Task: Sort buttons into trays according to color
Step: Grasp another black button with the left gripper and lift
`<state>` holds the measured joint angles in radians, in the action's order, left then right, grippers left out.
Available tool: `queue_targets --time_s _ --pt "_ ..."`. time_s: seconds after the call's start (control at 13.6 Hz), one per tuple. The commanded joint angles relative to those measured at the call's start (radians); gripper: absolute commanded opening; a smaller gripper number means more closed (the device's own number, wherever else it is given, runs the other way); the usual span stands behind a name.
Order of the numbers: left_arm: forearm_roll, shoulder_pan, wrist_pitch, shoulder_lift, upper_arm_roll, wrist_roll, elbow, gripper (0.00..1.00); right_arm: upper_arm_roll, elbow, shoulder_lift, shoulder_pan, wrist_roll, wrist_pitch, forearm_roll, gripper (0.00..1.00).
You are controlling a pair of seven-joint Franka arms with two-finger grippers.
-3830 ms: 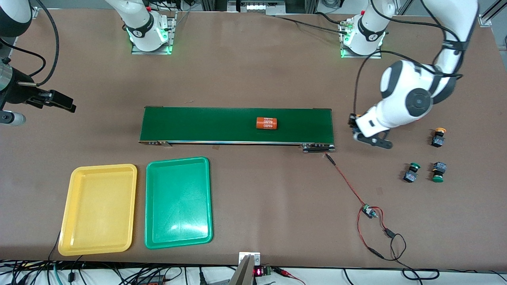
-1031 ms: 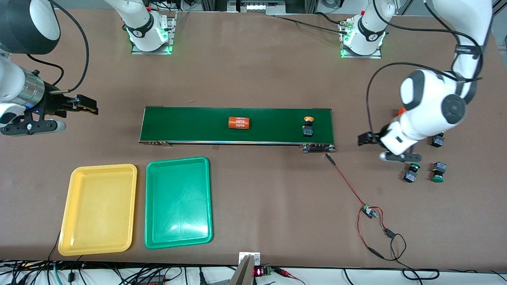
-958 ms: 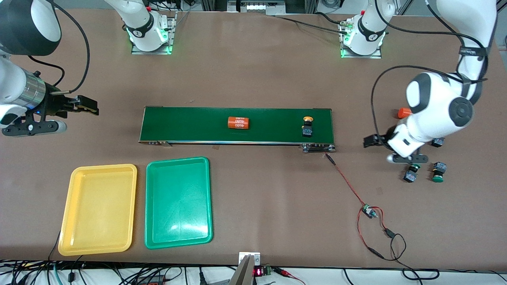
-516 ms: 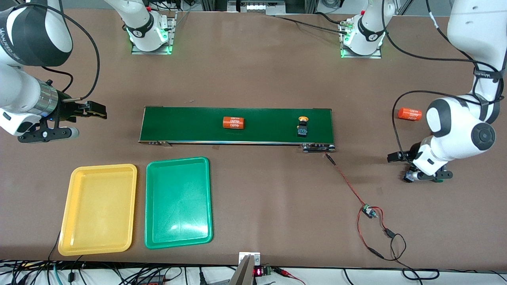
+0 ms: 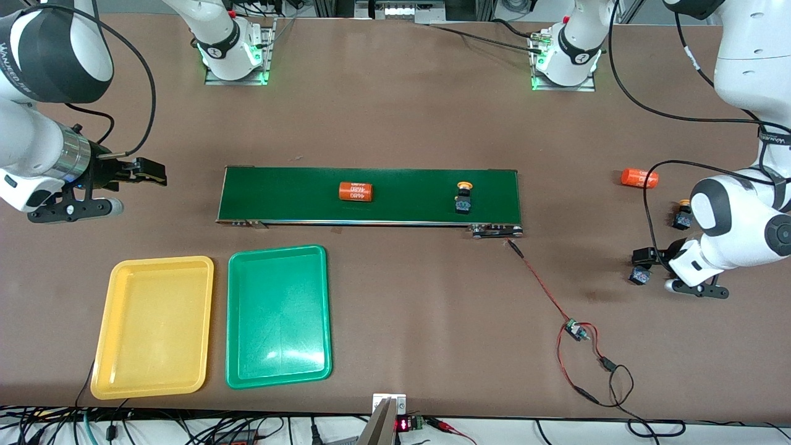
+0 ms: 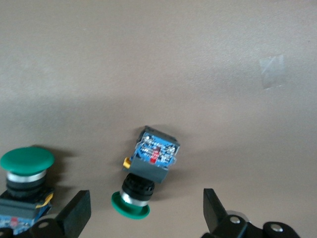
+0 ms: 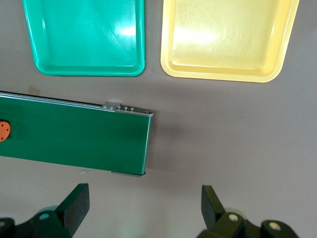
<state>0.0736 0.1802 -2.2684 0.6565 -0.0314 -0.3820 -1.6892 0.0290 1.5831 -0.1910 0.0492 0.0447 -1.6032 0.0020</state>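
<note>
Left gripper (image 6: 143,215) low over table at left arm's end, fingers (image 6: 77,212) spread wide, nothing held. Between them, lying tipped on its side: green button (image 6: 146,171), cap toward the wrist camera, circuit-board base away from it. Second green button (image 6: 25,178) on its side just beside one finger. In front view only one of them (image 5: 640,275) shows, by the gripper; the other is hidden under the arm.

Yellow-capped button (image 5: 682,217) on bare table farther from the front camera, near that end's edge. Orange cylinder (image 5: 639,178) farther still.

Conveyor belt (image 5: 371,195) mid-table carries another yellow-capped button (image 5: 463,199) toward the left arm's end and an orange cylinder with white print (image 5: 356,191) near its middle.

Right gripper (image 5: 148,173) waits over bare table at right arm's end, fingers (image 7: 74,206) wide apart, empty.

Yellow tray (image 5: 114,371) and green tray (image 5: 235,371) side by side near the front edge, yellow closer to the corner
</note>
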Motion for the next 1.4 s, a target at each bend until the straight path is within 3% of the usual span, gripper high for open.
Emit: queue_targets --time_s 0.0,0.66,0.88,1.03,1.33 --pt "-0.029 -0.01 -0.06 0.034 0.002 -0.044 0.029 1.0 0.0 -0.014 -0.002 0.003 0.003 0.0 0.013 1.0" --pt "-0.071 -0.001 -0.126 0.09 0.01 -0.132 0.028 0.97 0.0 -0.014 -0.004 -0.006 0.003 -0.003 0.016 1.0" --pt "-0.067 -0.007 -0.126 0.091 0.01 -0.13 0.016 0.33 0.0 -0.014 -0.004 -0.005 0.004 -0.001 0.015 1.0" --pt "-0.067 -0.011 -0.109 0.078 0.013 -0.13 0.01 0.05 -0.003 -0.011 0.001 -0.005 0.011 0.006 0.015 1.0" --pt "-0.066 -0.045 0.054 -0.02 0.028 -0.114 -0.004 0.0 -0.004 0.004 0.043 0.003 0.017 0.017 0.016 1.0"
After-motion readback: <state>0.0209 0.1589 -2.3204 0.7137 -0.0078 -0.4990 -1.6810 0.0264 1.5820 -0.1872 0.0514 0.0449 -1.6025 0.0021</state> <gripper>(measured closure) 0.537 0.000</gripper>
